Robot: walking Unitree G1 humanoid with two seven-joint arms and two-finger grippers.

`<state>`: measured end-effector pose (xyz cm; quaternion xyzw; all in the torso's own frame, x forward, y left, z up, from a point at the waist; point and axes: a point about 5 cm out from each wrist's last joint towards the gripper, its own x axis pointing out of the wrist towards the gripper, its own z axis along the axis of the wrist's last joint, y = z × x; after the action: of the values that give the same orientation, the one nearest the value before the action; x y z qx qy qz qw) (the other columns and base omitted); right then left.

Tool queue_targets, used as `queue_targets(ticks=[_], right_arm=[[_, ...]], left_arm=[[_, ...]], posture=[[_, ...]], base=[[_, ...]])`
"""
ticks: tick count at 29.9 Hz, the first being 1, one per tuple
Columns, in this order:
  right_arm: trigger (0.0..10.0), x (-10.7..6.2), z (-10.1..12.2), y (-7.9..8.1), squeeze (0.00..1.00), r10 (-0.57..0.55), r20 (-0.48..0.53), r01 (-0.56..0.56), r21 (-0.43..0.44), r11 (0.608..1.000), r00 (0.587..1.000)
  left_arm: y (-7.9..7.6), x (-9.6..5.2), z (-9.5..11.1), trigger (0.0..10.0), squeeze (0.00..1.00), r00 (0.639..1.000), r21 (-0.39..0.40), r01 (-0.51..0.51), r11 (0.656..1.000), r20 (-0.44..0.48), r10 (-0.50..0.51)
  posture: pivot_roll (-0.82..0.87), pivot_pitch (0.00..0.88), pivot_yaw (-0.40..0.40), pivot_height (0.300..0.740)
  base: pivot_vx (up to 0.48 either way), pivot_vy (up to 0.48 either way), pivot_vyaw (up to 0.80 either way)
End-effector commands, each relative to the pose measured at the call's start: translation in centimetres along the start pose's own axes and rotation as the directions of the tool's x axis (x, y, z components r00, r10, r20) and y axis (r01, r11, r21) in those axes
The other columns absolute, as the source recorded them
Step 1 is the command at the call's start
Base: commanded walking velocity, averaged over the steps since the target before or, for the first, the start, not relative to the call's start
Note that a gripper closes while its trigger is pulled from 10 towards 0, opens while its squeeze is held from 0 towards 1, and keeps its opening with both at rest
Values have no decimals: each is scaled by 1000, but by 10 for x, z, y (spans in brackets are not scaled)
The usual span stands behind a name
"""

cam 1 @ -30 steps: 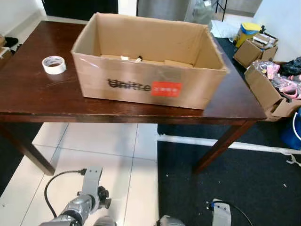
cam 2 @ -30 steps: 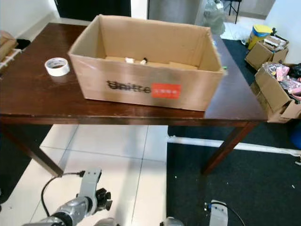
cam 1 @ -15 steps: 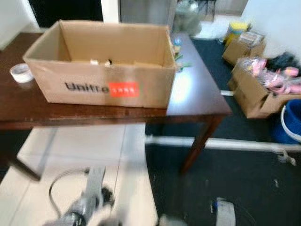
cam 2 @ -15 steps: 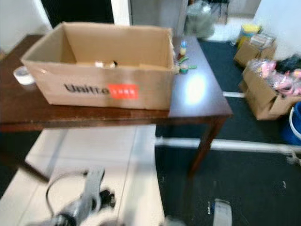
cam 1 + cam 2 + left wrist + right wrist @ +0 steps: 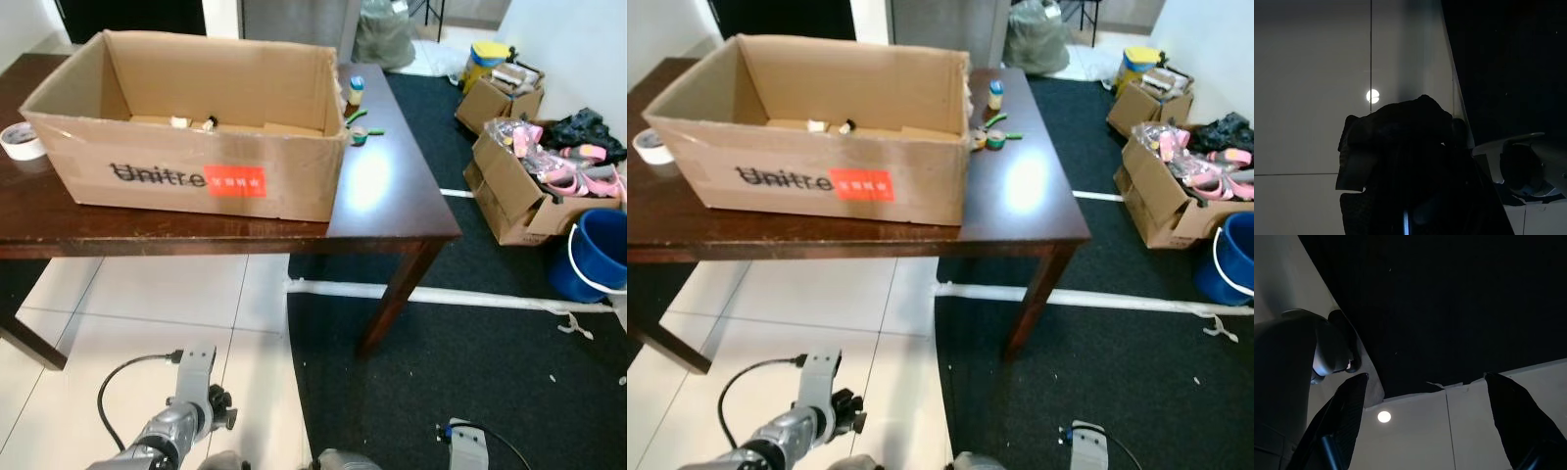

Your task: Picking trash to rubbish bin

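Since a second ago the camera has swung right, bringing the blue bucket (image 5: 598, 257) on the dark carpet (image 5: 470, 362) into view; the Unitree cardboard box (image 5: 186, 127) sits on the wooden table (image 5: 392, 201). Left gripper (image 5: 1400, 161) seems clenched on a dark crumpled wad (image 5: 1396, 122), though dim; right gripper (image 5: 1425, 426) hangs with fingers spread.

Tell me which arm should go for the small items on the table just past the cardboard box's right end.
Right, probably. The green-handled items and small bottle lie right of the cardboard box, on the right arm's side; its fingers are spread open. Both arms hang low.
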<state>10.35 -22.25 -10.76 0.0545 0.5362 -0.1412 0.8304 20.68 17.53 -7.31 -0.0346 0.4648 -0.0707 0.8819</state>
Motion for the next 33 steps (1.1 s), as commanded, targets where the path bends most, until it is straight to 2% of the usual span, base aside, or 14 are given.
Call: queue_targets(ticks=[1, 14, 23, 25, 26, 28, 29, 32, 33], right_arm=[[10000, -1, -5, -2, 0, -4, -17, 4, -9, 1000, 1000], [10000, -1, -8, -2, 0, -3, -26, 2, -13, 1000, 1000], [10000, -1, -9, -2, 0, -4, -30, 3, -12, 1000, 1000], [10000, -1, -9, -3, 0, -5, -31, 4, -12, 1000, 1000], [10000, -1, -9, -2, 0, -5, -30, 5, -13, 1000, 1000], [10000, -1, -9, -2, 0, -5, -30, 5, -13, 1000, 1000], [10000, -1, -9, -2, 0, -6, -30, 5, -12, 1000, 1000], [10000, -1, -6, -5, 0, -17, -16, 17, 6, 1000, 1000], [10000, -1, -6, -5, 0, -17, -16, 17, 6, 1000, 1000]], left_arm=[[-3, 0, -3, 10000, 0, 1000, -15, 5, 1000, -2, -5], [-2, 0, -3, 10000, 0, 1000, -16, 6, 1000, -2, -6], [2, 0, 3, 10000, 0, 999, -50, -22, 999, 23, 24], [7, -1, 7, 10000, 0, 998, -63, -54, 997, 37, 56], [20, -4, 12, 10000, 0, 989, -98, -135, 986, 55, 141], [20, -4, 12, 10000, 0, 989, -98, -135, 986, 55, 141], [26, -5, 14, 10000, 0, 982, -117, -172, 978, 61, 179], [62, -17, 27, 10000, 0, 916, -235, -362, 902, 92, 391], [62, -17, 27, 10000, 0, 916, -235, -362, 902, 92, 391]], posture=[[55, 63, -66, 740], [54, 73, -66, 740], [54, 73, -66, 740], [54, 73, -66, 740], [53, 78, -65, 740], [53, 78, -65, 740], [53, 78, -65, 740], [53, 78, -65, 740], [53, 78, -65, 740]], base=[[0, 0, 0], [0, 0, 0], [0, 0, 0], [0, 0, 0], [0, 0, 0], [0, 0, 0], [0, 0, 0], [0, 0, 0], [0, 0, 0]])
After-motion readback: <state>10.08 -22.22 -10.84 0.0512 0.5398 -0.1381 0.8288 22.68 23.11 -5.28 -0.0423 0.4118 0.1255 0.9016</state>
